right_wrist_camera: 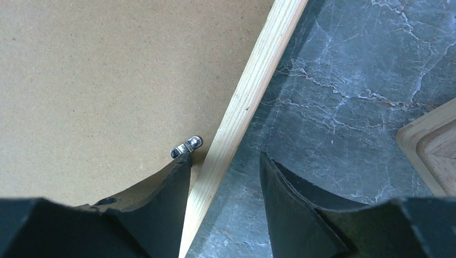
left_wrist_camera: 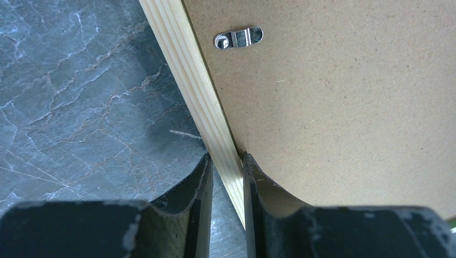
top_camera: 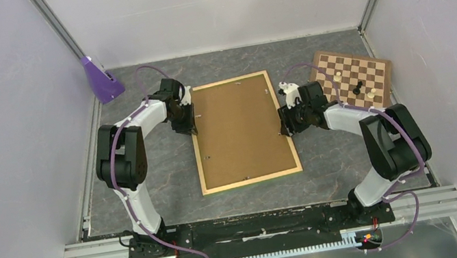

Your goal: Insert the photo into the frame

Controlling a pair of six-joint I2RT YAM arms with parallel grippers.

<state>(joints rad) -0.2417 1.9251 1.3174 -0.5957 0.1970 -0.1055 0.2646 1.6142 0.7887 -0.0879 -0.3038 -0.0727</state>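
The frame lies back-face up at the centre of the counter, and a brown hardboard panel fills its opening. The left claw clenches the frame's left wooden rail, one finger on each side. The right claw is released and straddles the right rail, its inner finger at a metal clip. A chessboard lies at the far right.
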